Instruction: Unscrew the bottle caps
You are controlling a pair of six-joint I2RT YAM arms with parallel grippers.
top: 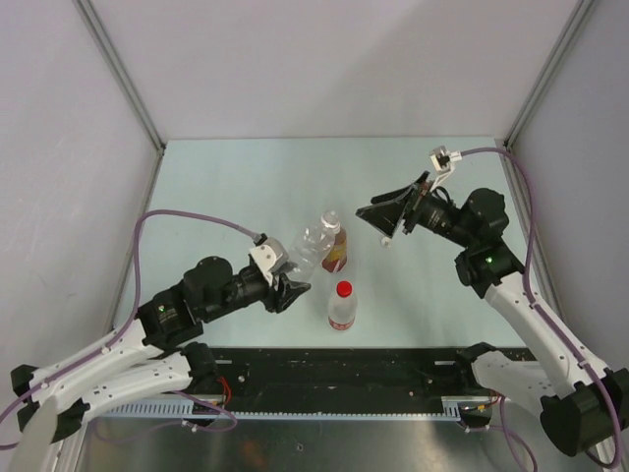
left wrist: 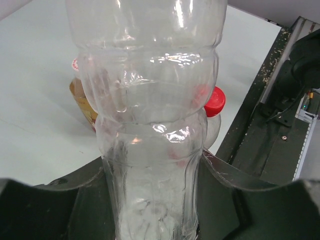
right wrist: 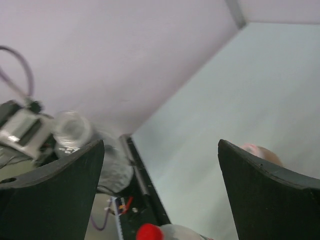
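Near centre, left gripper clasps clear bottle low down.

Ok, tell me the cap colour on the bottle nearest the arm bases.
Red cap, best in top external.

3 bottles bunch at the middle of the table, the clear bottle just beside the amber bottle, the red-capped bottle near in front (narrow gaps only). The left gripper, clamped on the clear bottle, blocks their left side; the right gripper hangs spread above open tabletop to their right, and the far half lies open too.
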